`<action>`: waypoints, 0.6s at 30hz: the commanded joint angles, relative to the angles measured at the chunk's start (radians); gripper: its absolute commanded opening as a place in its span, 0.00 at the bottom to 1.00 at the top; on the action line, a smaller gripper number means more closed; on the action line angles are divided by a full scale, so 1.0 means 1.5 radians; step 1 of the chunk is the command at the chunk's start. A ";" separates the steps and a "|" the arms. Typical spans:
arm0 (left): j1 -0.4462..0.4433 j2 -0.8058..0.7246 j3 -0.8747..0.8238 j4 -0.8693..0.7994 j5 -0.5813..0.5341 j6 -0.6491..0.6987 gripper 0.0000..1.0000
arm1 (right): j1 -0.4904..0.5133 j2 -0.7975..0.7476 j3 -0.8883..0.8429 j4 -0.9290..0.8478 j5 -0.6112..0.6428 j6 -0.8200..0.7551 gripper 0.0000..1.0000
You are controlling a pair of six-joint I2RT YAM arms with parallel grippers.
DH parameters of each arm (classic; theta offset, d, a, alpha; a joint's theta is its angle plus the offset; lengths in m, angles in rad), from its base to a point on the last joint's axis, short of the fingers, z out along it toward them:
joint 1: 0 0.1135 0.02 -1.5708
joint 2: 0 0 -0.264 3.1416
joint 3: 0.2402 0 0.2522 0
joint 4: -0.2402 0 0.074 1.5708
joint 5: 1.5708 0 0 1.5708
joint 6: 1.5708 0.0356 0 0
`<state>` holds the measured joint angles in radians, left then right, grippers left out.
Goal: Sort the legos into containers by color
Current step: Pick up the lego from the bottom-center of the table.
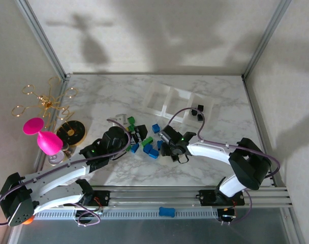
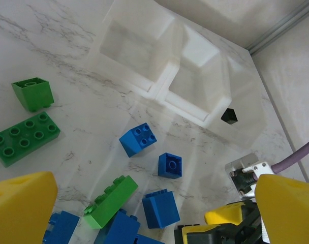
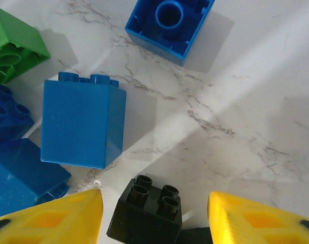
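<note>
Top view: the loose legos point(image 1: 147, 145) lie clustered mid-bench, green ones toward the left and blue toward the right. The tray of three white bins point(image 1: 167, 101) sits just beyond them on the far side, with black bricks point(image 1: 197, 112) in its right-hand bin. The left tool point(image 1: 136, 134) is raised above the cluster and the right tool point(image 1: 164, 145) is low at it. Right wrist view resolves more: the right tool point(image 3: 154, 216) is open, its yellow fingers point(image 3: 48, 218) either side of a black 2x2 brick point(image 3: 147, 216) with a gap showing on each side. A tall blue brick point(image 3: 83, 124) is just left of it. Left wrist view: the left tool point(image 2: 154, 213) is spread wide and grips nothing. Blue bricks point(image 2: 160, 207) lie below it, and a green 2x4 brick point(image 2: 25, 138) is off to the left. Bench point(image 1: 215, 168): white, grey-veined marble pattern. Enclosure: aluminium posts point(image 1: 42, 38), pale walls. A pink goblet shape point(image 1: 42, 134) stands at the left edge.
</note>
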<state>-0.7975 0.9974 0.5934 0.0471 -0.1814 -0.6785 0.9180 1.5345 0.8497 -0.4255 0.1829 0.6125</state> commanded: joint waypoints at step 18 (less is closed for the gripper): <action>-0.003 -0.011 -0.004 -0.005 -0.021 -0.001 1.00 | 0.013 0.027 0.010 -0.003 0.023 0.004 0.36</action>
<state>-0.7979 0.9970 0.5900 0.0471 -0.1848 -0.6781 0.9276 1.5864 0.8501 -0.4229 0.1902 0.6151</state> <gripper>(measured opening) 0.995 0.364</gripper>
